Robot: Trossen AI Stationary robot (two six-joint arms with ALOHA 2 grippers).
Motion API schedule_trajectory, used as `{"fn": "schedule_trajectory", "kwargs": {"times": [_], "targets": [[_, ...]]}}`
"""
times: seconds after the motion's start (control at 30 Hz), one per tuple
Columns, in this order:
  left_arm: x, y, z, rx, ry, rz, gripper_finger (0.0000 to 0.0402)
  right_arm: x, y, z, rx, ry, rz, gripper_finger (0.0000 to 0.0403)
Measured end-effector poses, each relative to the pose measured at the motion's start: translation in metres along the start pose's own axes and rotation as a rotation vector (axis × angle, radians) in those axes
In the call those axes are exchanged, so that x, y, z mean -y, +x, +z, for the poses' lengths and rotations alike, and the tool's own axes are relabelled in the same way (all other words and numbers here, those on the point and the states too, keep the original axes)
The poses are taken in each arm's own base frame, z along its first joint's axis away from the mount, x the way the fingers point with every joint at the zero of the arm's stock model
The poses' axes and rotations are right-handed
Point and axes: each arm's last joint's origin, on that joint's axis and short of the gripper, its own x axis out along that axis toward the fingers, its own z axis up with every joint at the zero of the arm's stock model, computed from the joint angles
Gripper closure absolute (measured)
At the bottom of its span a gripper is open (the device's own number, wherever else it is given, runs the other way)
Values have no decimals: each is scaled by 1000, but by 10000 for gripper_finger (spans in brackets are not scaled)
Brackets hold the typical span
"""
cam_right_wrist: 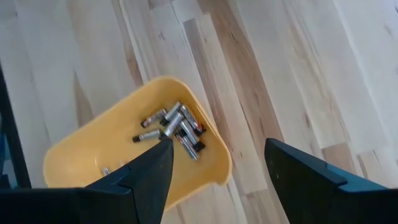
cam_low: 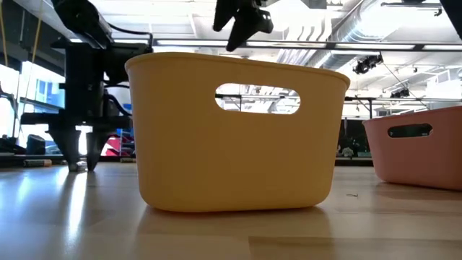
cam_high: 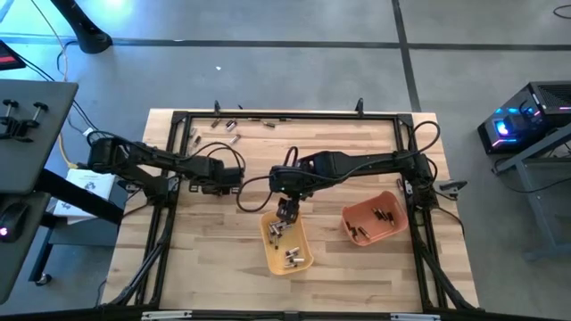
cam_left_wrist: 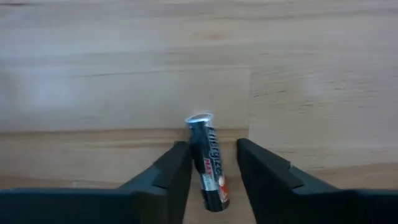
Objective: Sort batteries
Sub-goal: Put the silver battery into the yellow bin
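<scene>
Currently the left gripper [cam_left_wrist: 211, 168] is sitting low over the pale wood table [cam_left_wrist: 124, 68], its two dark, blocky fingers [cam_left_wrist: 168, 177] standing on either side of a single battery [cam_left_wrist: 210, 165]. That cell is a slim cylinder, dark with printed lettering and a red patch, with a bright metal cap at its far end. Narrow gaps are showing on both sides, so the fingers are not yet pressing it. In the high view this gripper [cam_high: 234, 176] is lying at the left-centre of the table.

The right gripper [cam_right_wrist: 217, 174] is hanging spread wide and carrying nothing, above the yellow tray [cam_right_wrist: 74, 155]. That tray is smooth moulded plastic with rounded corners, and the low view is showing an oval handle slot in its wall [cam_low: 238, 152]. A loose heap of batteries [cam_right_wrist: 174, 127], silvery and dark, is lying in one end of it.

Beside it, toward the right, an orange tray [cam_high: 393, 201] of similar shape is holding a few more cells [cam_high: 385, 215]. Further scattered batteries [cam_high: 227, 127] are lying near the table's far edge, inside the black metal frame [cam_high: 294, 116].
</scene>
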Motion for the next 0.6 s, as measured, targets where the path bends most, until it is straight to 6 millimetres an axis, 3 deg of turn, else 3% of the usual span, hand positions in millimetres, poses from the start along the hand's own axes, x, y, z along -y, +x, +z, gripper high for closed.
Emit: {"fn": "schedule_trajectory", "kwargs": {"times": [0.17, 0.37, 0.6], "targets": [[-1, -4, 1, 17, 75, -53, 373, 0, 0, -7, -57, -8, -23, 155], [1, -23, 5, 114, 157, -205, 373, -3, -17, -14, -33, -8, -82, 155], [-1, -59, 6, 176, 280, -481, 391, 7, -64, -22, 91, 128, -161, 155]]}}
